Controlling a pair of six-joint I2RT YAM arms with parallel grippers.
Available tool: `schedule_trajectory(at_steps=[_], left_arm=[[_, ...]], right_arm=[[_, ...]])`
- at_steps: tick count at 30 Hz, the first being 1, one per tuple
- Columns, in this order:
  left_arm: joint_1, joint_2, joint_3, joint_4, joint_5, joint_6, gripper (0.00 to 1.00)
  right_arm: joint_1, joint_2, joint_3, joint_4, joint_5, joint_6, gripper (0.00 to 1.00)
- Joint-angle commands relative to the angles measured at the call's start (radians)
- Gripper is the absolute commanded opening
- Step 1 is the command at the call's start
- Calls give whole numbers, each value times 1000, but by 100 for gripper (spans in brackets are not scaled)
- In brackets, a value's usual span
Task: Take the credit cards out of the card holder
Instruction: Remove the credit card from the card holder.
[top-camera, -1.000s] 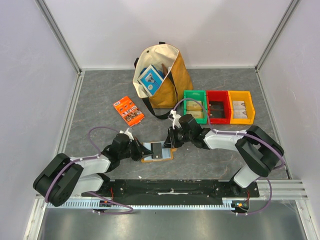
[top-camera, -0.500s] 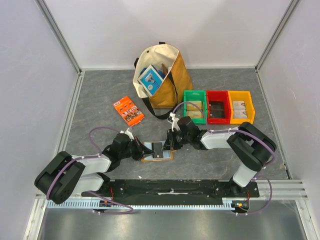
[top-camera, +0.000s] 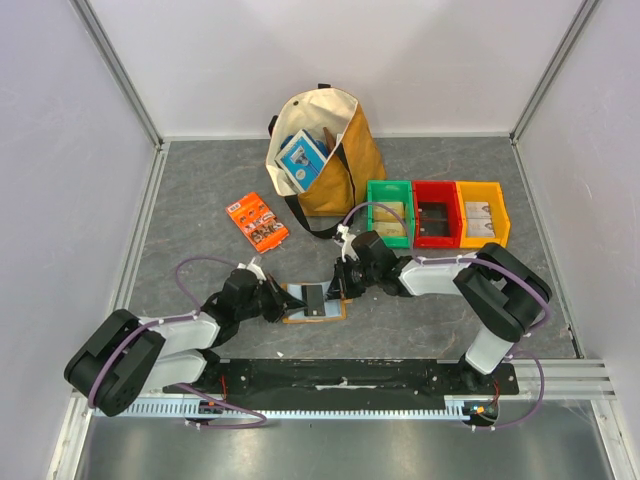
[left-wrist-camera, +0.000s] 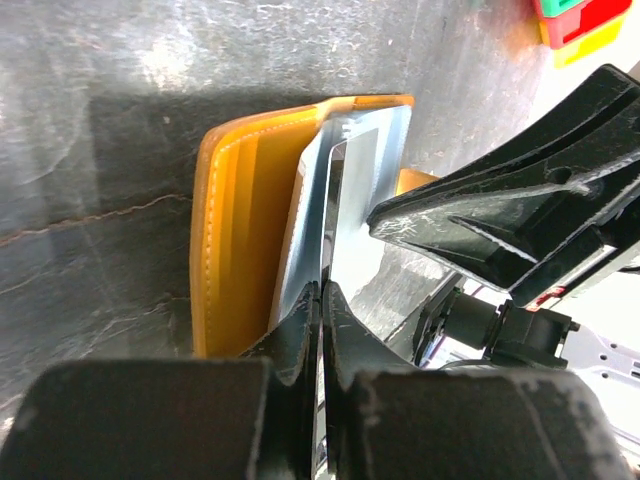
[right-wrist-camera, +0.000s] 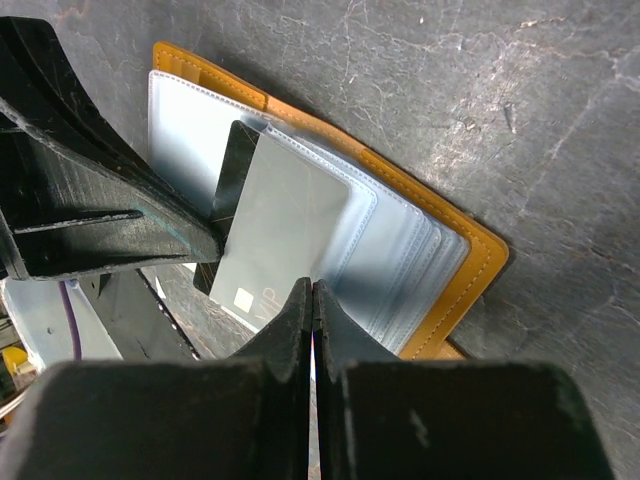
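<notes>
Overhead view of a grey, stone-patterned table (top-camera: 200, 170) with two black robot arms reaching in from its near edge. A small orange-tan card holder (top-camera: 313, 305) lies open and flat close to the near edge, roughly midway between the left and right edges, with its pale blue-grey pockets facing up.

The left end effector (top-camera: 283, 300) meets the holder from the left side. In its wrist view its two fingers are pressed together at the edge of the cards in the card holder. The right end effector (top-camera: 341, 287) meets the holder from the right side. In its wrist view its fingers are pressed together on the near edge of a pale grey card (right-wrist-camera: 285, 225), which sticks partly out of the pockets. A black card (right-wrist-camera: 232, 165) lies directly under the grey one, showing as a dark strip along its side. The two end effectors are near each other across the holder, not touching.

Toward the far edge of the table stands an open cream and mustard tote bag (top-camera: 345, 165) with a blue-and-white box (top-camera: 301, 160) inside. An orange printed packet (top-camera: 257, 221) lies flat to the left of the bag. To the right of the bag, three small bins sit touching in a row: green (top-camera: 390, 190), red (top-camera: 436, 188) and yellow (top-camera: 482, 190).
</notes>
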Motion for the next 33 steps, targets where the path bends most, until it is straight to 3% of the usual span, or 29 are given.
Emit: schedule_trajectory(at_steps=[1,6,9,13,33], left_arm=[[2,-9,-18,-57,-36,-20,6],[-1,4,-26,-44,-38,-28,10],[1,2,-26,-39,-32,-29,3],[10,-27,-31,-65,-32,-28,2],[100,-387,-28,-436,-119,109,2]], right_arm=[[-8,61,-9,-211,171,-95,0],[-8,67,-9,-211,168,-104,0],[-8,71,-9,-237,172,-107,0],[-10,69,-9,-243,177,-113,0],[-15,-83,60,-298,157,-175,1]])
